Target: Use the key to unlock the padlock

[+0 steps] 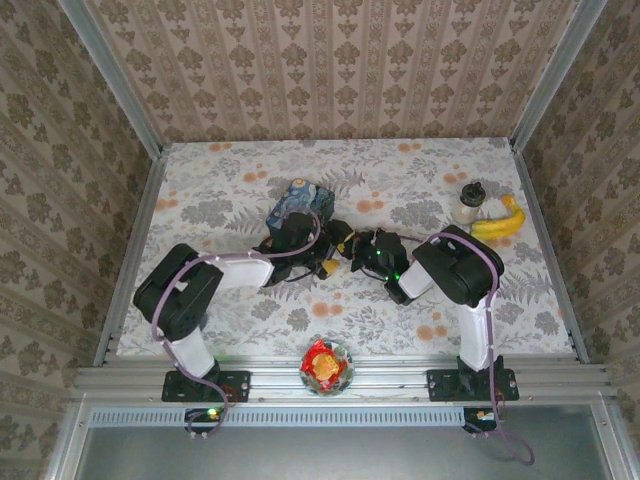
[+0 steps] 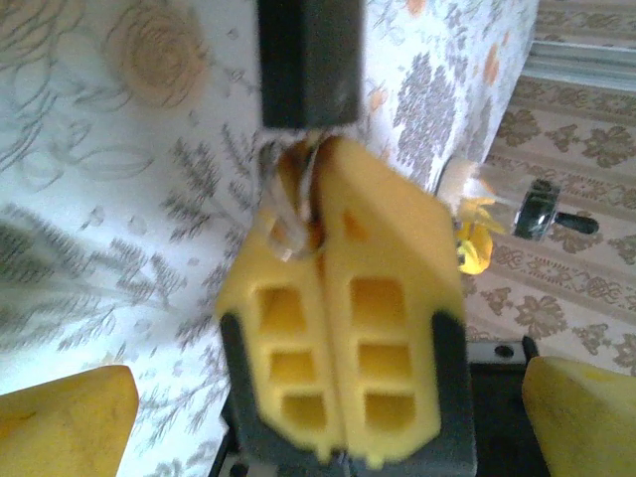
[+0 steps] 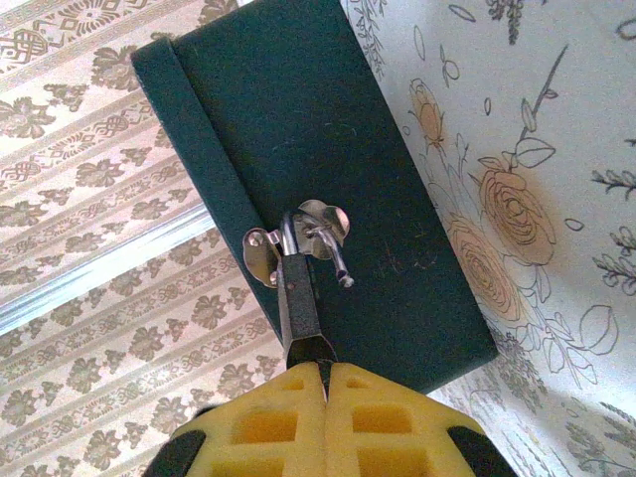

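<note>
"Where's the padlock point(image 3: 295, 298)?"

"Hanging on the clasp point(image 3: 263, 258) of the tin point(image 3: 328, 119). Your right end effector point(image 3: 324, 368) is pinching it. Your left end effector point(image 2: 326, 370) is spread, near the tin."

"What could go wrong?"

"Pull hard and the tin may slide, or the padlock may slip out."

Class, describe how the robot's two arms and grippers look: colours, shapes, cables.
Left arm and right arm match: white links, bulky black joint housings, a purple cable looping along each, black bases. The right gripper has yellow jaws with square recesses on black mounts.
</note>
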